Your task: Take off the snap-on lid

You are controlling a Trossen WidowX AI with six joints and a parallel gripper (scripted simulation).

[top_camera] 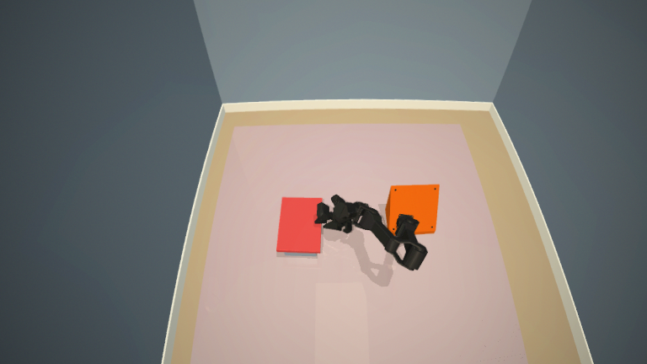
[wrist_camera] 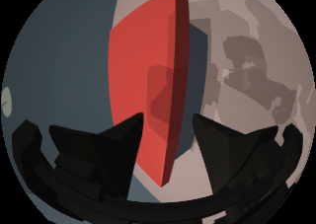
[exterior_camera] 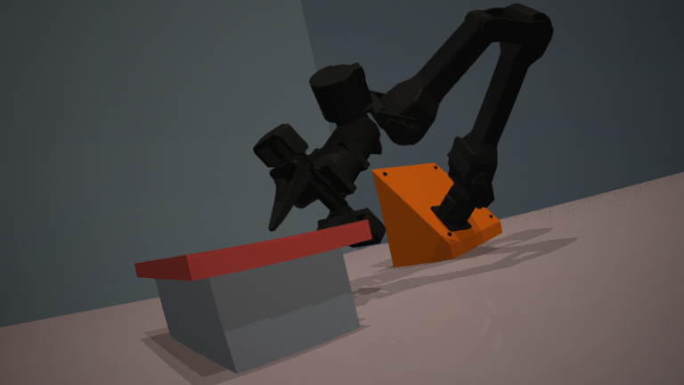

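Note:
The red lid (top_camera: pixel 299 226) (exterior_camera: pixel 282 253) (wrist_camera: pixel 140 51) lies flat on top of the grey storage box (top_camera: pixel 301 254) (exterior_camera: pixel 292 295) (wrist_camera: pixel 198 76), its rim overhanging the box walls. My gripper (top_camera: pixel 320 224) (exterior_camera: pixel 296 230) (wrist_camera: pixel 168 117) is partly open and empty at the lid's edge that faces the arm's base. In the wrist view the lid's edge passes between the two fingers, one on the side of the lid's top and the other on the side of the box wall. In the exterior view the lower finger is partly hidden behind the lid; contact cannot be told.
The orange wedge-shaped base (top_camera: pixel 414 205) (exterior_camera: pixel 408 209) carries the arm and stands to the right of the box in the top view. The pink table top (top_camera: pixel 267 159) (exterior_camera: pixel 504 310) has a tan border and a pale raised edge (top_camera: pixel 357 104) around it.

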